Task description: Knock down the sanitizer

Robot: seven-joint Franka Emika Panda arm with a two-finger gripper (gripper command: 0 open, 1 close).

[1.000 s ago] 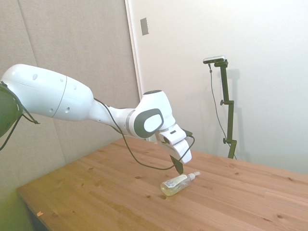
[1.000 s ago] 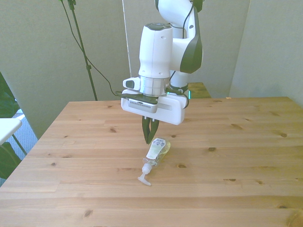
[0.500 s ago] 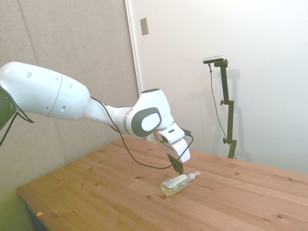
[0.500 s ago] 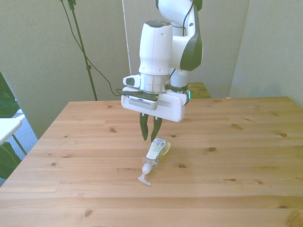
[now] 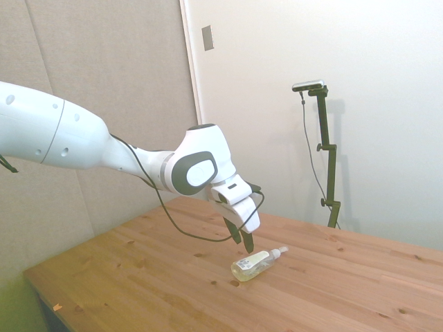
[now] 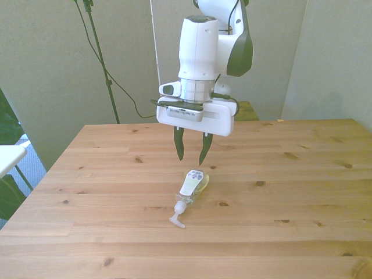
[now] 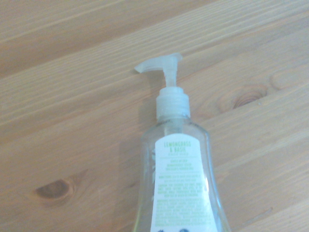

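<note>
Sanitizer (image 7: 179, 183) label legible wrist-only.

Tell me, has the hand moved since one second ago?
Yes. In the front view the hand has risen and backed away from the lying sanitizer, which it was almost touching before; its fingers have also opened.

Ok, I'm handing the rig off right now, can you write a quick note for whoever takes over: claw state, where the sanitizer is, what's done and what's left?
Claw: open, empty, raised above the table, clear of the sanitizer and just behind its base end in the front view.
Sanitizer: lying flat on its side near the table's middle, label up, pump nozzle pointing toward the front camera. Nothing touches it.
Done: the bottle is down, so the knock-down looks complete.
Left: probably nothing but retracting the arm; confirm the bottle lies still.
</note>
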